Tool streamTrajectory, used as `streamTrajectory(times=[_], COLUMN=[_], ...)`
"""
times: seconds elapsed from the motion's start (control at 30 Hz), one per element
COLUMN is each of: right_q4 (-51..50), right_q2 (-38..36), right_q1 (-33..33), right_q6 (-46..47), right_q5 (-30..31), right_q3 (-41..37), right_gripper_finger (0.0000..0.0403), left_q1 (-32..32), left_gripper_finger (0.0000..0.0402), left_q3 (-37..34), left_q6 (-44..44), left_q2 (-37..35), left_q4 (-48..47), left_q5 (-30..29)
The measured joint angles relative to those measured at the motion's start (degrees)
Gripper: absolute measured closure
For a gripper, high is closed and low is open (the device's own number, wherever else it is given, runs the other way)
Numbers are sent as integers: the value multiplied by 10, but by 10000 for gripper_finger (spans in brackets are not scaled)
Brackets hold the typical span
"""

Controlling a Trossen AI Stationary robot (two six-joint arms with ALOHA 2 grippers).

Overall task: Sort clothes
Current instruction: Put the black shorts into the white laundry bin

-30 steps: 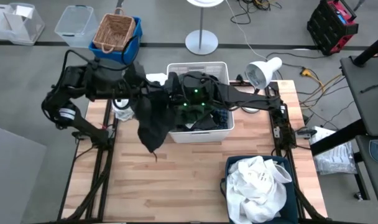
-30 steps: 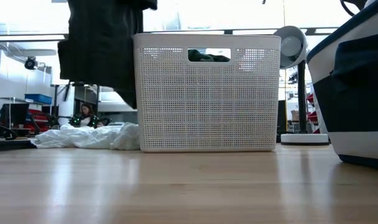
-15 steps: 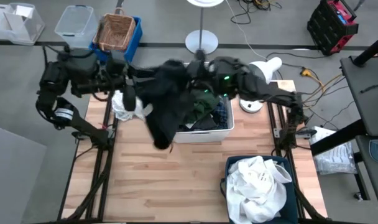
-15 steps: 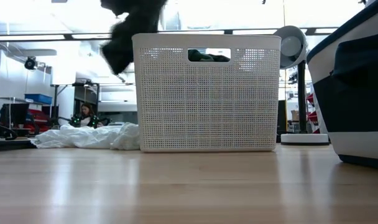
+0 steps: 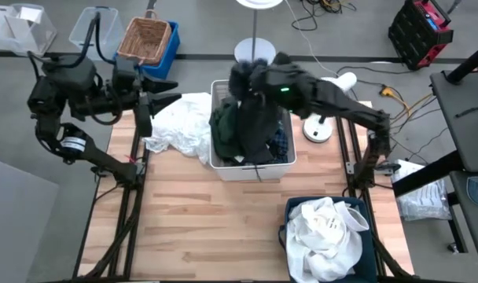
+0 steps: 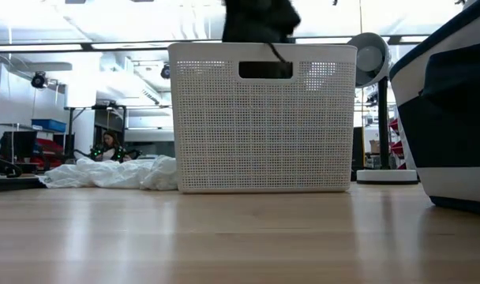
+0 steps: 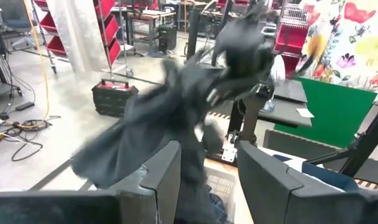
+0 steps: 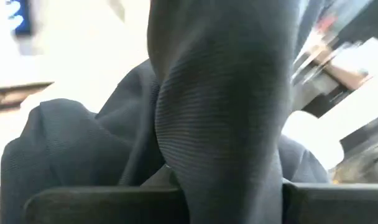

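My right gripper (image 5: 244, 79) is shut on a black garment (image 5: 255, 118) held up over the white plastic bin (image 5: 251, 169). In the low view the garment (image 6: 260, 20) hangs at the bin's rim. The bin holds a dark green piece (image 5: 223, 130) and a blue plaid piece (image 5: 281, 145). My left gripper (image 5: 162, 94) is open and empty at the table's far left, fingers toward the bin; its wrist view shows the black garment (image 7: 195, 99) in the air ahead. White clothes (image 5: 182, 126) lie on the table left of the bin. My right gripper pinches a bunched fold of the black garment (image 8: 220, 124) between its two fingers, several layers thick. The garment hangs below the gripper, and its lower end (image 5: 259, 153) reaches down inside the bin's rim. Which part of the garment it has cannot be told.
A dark blue bin (image 5: 365, 236) with white clothes (image 5: 325, 232) stands at the table's near right. A white desk lamp (image 5: 333, 90) stands at the far right behind the bin. The wooden table top (image 5: 207, 220) is bare in front of the white bin.
My left gripper has let go of the black garment and drawn back toward the table's left edge. My right gripper has risen and carried the garment toward the right; the garment has swung from beside the bin's left wall to hang over the bin.
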Motion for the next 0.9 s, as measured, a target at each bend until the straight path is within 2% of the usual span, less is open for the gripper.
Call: streamTrajectory(times=[0.1,0.27,0.4,0.5,0.7,0.9], right_q4=[-45,-82,-121,-142,-184,-204], right_q2=[36,106,173,217,281,318], right_q1=[-19,-46,-69,-79,-96,-107], right_q6=[68,144,215,253,287,291], right_q5=[-49,-65,-152,-193,-286,-345], right_q3=[-11,-31,-32,-26,-23,-24], right_gripper_finger=[379,379,379,379,379,379], left_q1=[0,0,0,0,0,0], left_gripper_finger=[263,263,263,263,263,263], left_q3=[-1,-1,-1,-1,-4,-5], left_q6=[3,3,0,-3,-4,-4], left_q2=[-1,0,0,0,1,4], left_q4=[-3,-26,-45,-54,-63,-87], left_q5=[-9,-29,-29,-29,-29,-29])
